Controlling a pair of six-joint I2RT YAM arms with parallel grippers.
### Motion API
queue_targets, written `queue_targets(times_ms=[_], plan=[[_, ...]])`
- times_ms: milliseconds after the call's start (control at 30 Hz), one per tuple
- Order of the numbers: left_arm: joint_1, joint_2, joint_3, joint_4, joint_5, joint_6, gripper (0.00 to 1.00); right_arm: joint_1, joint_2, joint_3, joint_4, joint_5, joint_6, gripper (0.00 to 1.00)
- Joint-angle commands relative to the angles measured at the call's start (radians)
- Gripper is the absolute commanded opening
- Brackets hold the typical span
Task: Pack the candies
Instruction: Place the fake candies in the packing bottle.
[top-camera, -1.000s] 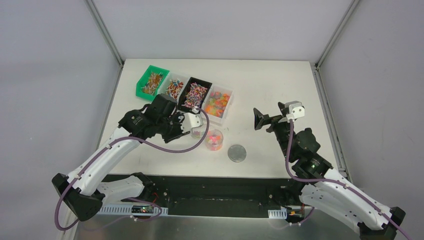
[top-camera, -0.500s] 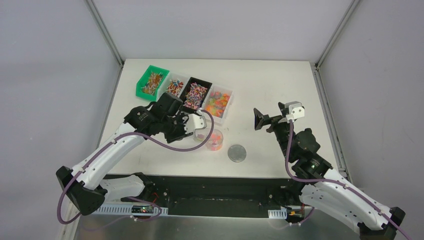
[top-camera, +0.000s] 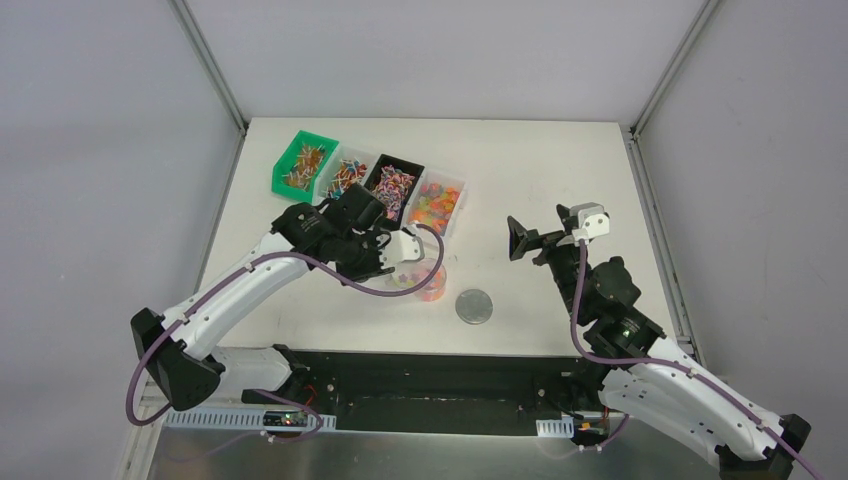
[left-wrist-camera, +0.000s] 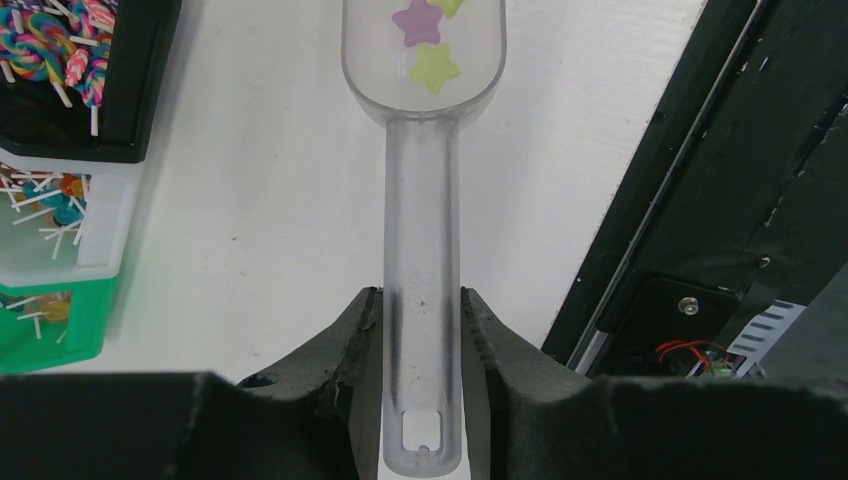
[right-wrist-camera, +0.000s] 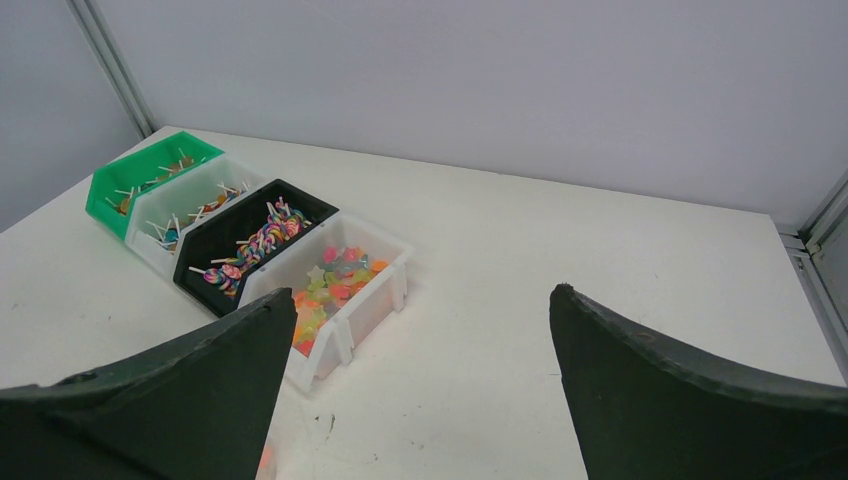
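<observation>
My left gripper (left-wrist-camera: 422, 330) is shut on the handle of a clear plastic scoop (left-wrist-camera: 422, 200). The scoop's bowl holds a purple star candy (left-wrist-camera: 418, 22) and a yellow-green one (left-wrist-camera: 435, 68) above the white table. In the top view this gripper (top-camera: 392, 260) sits just left of a clear cup (top-camera: 433, 286) holding orange and pink candies. More star candies fill a white bin (top-camera: 437, 203), also in the right wrist view (right-wrist-camera: 340, 280). My right gripper (right-wrist-camera: 422, 292) is open and empty, held above the table at the right (top-camera: 520, 240).
A green bin (top-camera: 303, 160), a white bin (top-camera: 347, 172) and a black bin (top-camera: 393, 185) of lollipops stand in a row at the back left. A grey round lid disc (top-camera: 474, 306) lies right of the cup. The table's black front edge (left-wrist-camera: 700, 200) is close by.
My left gripper has turned a little beside the cup, holding the scoop. The right arm has not moved.
</observation>
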Motion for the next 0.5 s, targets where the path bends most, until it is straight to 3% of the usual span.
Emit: queue_targets(times_ms=[0, 467], plan=[[-0.025, 0.024, 0.053, -0.009, -0.073, -0.022, 0.0, -0.004, 0.005, 0.018, 0.051, -0.001, -0.01, 1.0], [-0.046, 0.05, 0.082, -0.005, -0.105, -0.023, 0.0, -0.005, 0.023, 0.019, 0.057, -0.013, 0.0, 1.0]])
